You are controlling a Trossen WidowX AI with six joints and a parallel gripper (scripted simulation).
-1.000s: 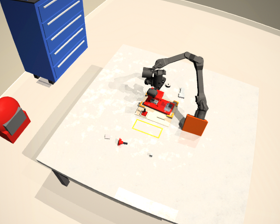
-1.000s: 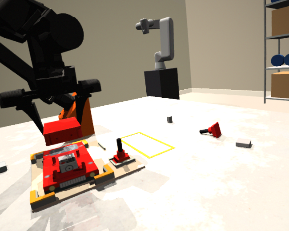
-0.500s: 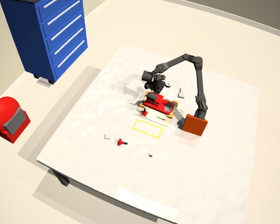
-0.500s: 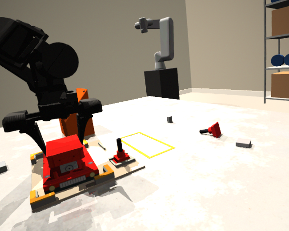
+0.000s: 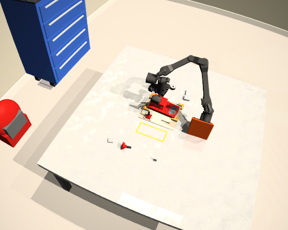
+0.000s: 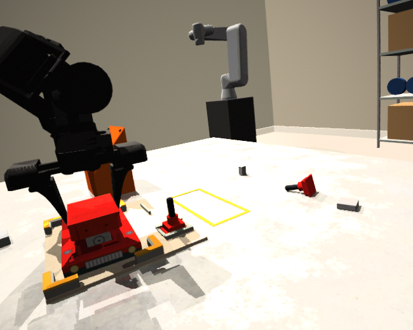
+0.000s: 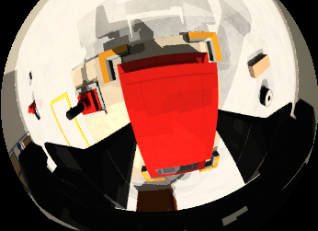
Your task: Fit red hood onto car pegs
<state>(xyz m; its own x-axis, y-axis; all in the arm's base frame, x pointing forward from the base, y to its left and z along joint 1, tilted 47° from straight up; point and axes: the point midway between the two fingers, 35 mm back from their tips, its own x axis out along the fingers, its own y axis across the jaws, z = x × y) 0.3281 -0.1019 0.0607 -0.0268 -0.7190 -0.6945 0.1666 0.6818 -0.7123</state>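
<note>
My gripper [image 5: 159, 101] [image 6: 91, 212] [image 7: 176, 121] is shut on the red hood [image 5: 163, 101] [image 6: 92, 206] [image 7: 175, 109], one finger on each side. The hood is low over the red chassis [image 5: 167, 112] [image 6: 129, 234], roof up and roughly lined up with it. The chassis sits in the jig [image 5: 167, 124] [image 6: 190, 235] [image 7: 110, 123]. The engine block [image 6: 98, 239] shows below the hood's front edge in the exterior view. The hood hides most of the deck in the wrist view. I cannot tell whether the pegs are in the corner holes.
A red piece with a black stick [image 5: 148, 116] [image 6: 173, 224] stands on the jig's side. Beyond is a yellow outline [image 5: 154, 127] [image 6: 224, 199]. Another red piece [image 5: 123, 146] [image 6: 309, 185] lies farther away. The orange arm base [image 5: 200, 128] stands near the jig's far end.
</note>
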